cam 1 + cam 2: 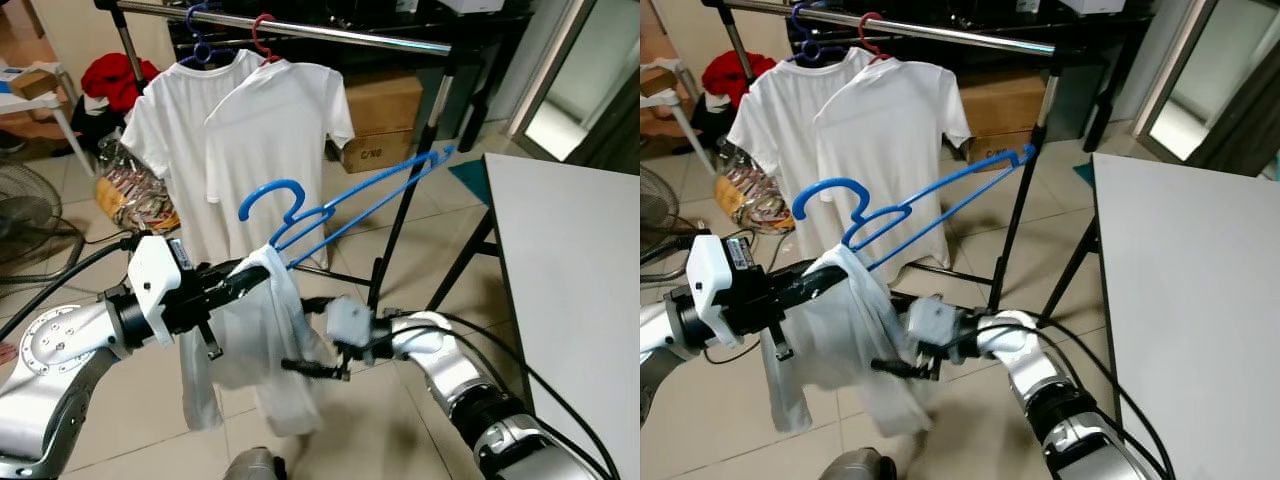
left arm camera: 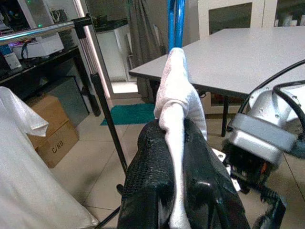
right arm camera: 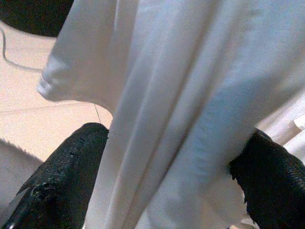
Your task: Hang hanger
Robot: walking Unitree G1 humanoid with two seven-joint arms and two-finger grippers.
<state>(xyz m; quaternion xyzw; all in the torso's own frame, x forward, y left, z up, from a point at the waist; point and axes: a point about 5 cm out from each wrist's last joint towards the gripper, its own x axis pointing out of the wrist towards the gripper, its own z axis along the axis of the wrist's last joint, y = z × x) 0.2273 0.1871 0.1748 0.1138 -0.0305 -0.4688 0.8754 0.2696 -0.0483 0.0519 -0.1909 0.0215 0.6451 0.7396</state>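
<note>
Bottom left, left pincer [image 1: 250,278] is clamping the white shirt [image 1: 262,350] and blue hanger [image 1: 340,205], keeping both raised toward the rail [image 1: 300,28]. Right pincer [image 1: 300,335] is spreading wide around hanging cloth, probably steadying it.

L claw [image 1: 825,278] pinching white shirt [image 1: 845,350] + blue hanger [image 1: 910,205] | R claw [image 1: 902,368] at shirt

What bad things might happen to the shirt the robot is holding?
The white shirt hangs bunched on one end of the blue hanger, so it might slide off onto the floor. The left gripper pinches only cloth and hanger tip; the long hanger could tilt or bump the shirts on the rail.
</note>
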